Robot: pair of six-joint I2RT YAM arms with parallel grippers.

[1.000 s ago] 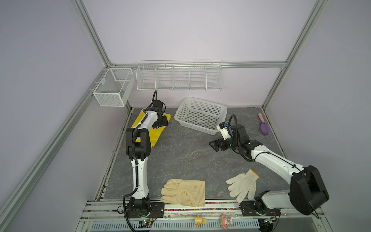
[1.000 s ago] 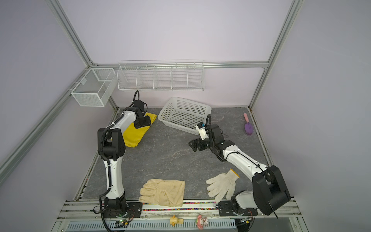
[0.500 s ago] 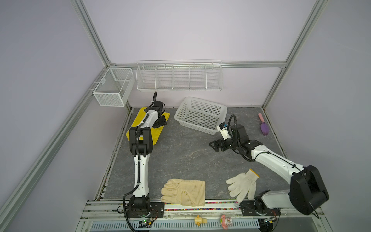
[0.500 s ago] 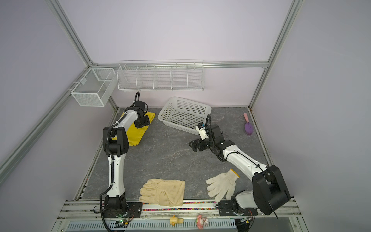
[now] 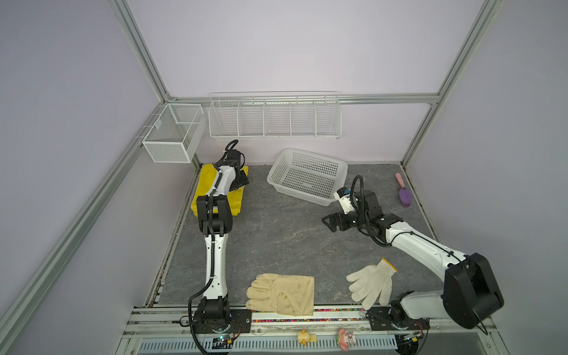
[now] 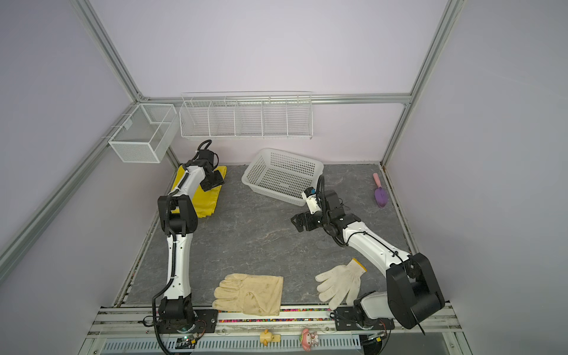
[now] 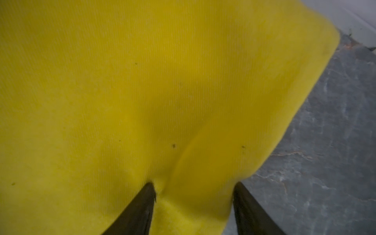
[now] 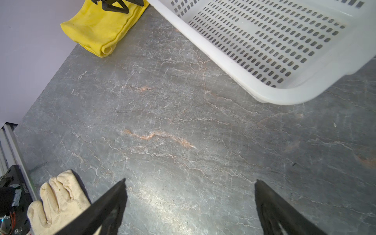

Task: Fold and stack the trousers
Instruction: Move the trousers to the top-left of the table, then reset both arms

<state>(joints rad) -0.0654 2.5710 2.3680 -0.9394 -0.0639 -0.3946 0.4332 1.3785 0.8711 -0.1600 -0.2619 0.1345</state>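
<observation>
Top views high, frontal; wrist views close: left trousers, right table

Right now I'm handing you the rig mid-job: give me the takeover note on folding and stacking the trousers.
Left gripper: jaws apart, tips down on the trousers, a ridge of cloth between them; no firm pinch shows.
Right gripper: open, empty, over bare table beside the white basket.
Trousers: folded into a layered bundle at the table's far left corner.
Done: the folding, by the look of it.
To do: probably tidy the last fold, then lift the left gripper clear; no second garment to stack on shows.
</observation>
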